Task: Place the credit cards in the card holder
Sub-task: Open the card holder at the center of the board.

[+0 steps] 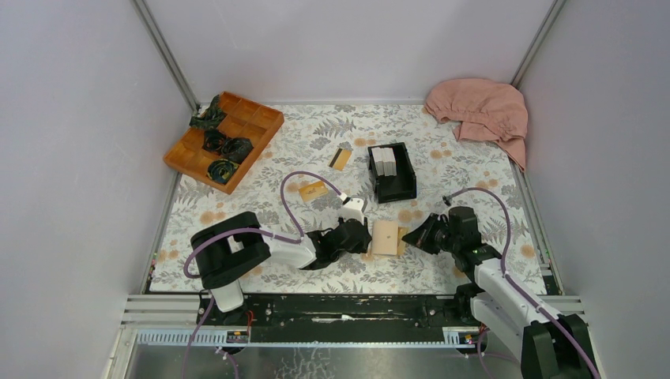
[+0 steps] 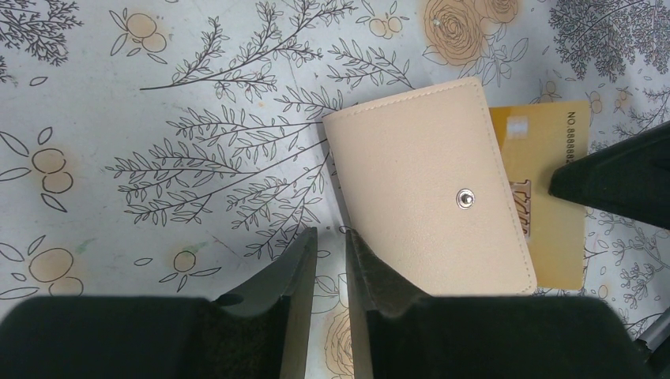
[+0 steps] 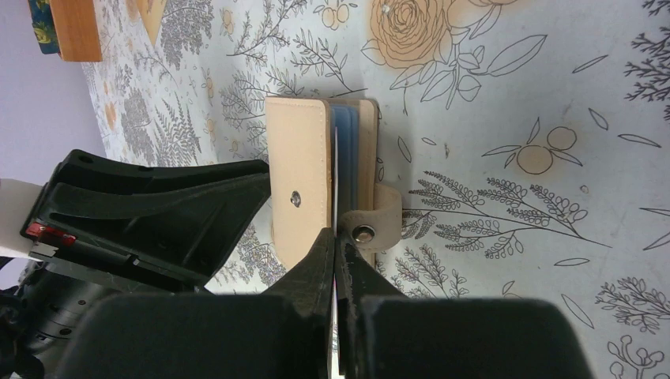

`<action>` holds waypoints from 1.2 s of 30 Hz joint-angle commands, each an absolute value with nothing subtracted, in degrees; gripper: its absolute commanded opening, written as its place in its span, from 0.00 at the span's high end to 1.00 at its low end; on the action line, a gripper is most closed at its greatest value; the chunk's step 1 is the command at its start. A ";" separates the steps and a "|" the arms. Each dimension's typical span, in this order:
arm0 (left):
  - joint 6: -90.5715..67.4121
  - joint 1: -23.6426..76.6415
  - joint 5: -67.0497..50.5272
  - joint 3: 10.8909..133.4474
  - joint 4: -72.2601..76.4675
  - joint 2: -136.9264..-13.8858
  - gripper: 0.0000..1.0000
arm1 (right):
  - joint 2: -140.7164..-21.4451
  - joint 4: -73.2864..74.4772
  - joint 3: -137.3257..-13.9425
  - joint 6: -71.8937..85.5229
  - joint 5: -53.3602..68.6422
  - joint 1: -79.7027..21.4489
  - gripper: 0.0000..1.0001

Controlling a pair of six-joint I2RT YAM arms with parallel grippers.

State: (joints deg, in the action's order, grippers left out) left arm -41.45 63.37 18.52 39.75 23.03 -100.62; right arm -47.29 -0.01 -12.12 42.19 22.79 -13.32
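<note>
Near the front middle of the floral tablecloth (image 1: 316,142), between the two arms, lies the tan leather card holder (image 1: 385,237). The right gripper (image 3: 338,237) is pinched tight on a gold credit card (image 2: 545,205), which shows edge-on as a thin pale line from that wrist. The card's far part is tucked under the cover beside the blue inner panels, though I cannot tell whether it sits in a slot. The left gripper (image 2: 332,264) stands narrow, with bare cloth in its gap and nothing held. One of its fingers is against the holder's near corner. An orange card (image 1: 314,190) and a card with the black band (image 1: 341,159) lie well apart, towards the black box (image 1: 411,178).

The card looks light, stiff and slick, so it is best gripped at its trailing edge and pushed straight, since a skewed push would likely bow it. The holder looks soft and light and will probably slide unless it is braced at the opposite edge. Its loose snap tab (image 3: 378,225) could snag.
</note>
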 commanded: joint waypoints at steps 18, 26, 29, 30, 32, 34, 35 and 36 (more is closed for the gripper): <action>-41.57 67.33 12.14 38.35 10.58 -107.76 0.75 | -47.77 -6.63 -15.54 43.03 27.44 -13.19 1.00; -41.70 67.77 11.93 39.79 10.61 -109.37 0.76 | -47.05 -2.91 -18.78 41.31 26.68 -14.89 1.00; -41.75 67.83 11.80 40.48 10.72 -109.96 0.76 | -48.21 -2.65 -19.15 40.48 25.23 -17.23 1.00; -41.82 67.79 11.84 40.63 10.83 -110.19 0.76 | -48.58 -2.24 -19.42 40.06 24.30 -18.40 1.00; -41.96 67.83 11.89 40.94 10.96 -110.73 0.76 | -49.51 -1.78 -19.88 39.46 22.28 -20.79 1.00; -42.16 67.84 11.88 40.88 11.30 -111.10 0.76 | -50.79 -2.22 -19.95 39.32 21.03 -22.54 1.00; -42.30 67.81 11.88 40.95 11.40 -111.29 0.76 | -51.34 -2.52 -19.95 39.28 20.49 -23.22 1.00; -42.48 67.78 11.87 40.81 11.50 -111.39 0.76 | -51.89 -2.69 -19.89 39.29 19.86 -23.81 1.00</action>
State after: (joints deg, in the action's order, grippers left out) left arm -42.19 66.78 16.27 43.75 25.54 -105.21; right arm -50.17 -1.83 -17.67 40.25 21.89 -20.95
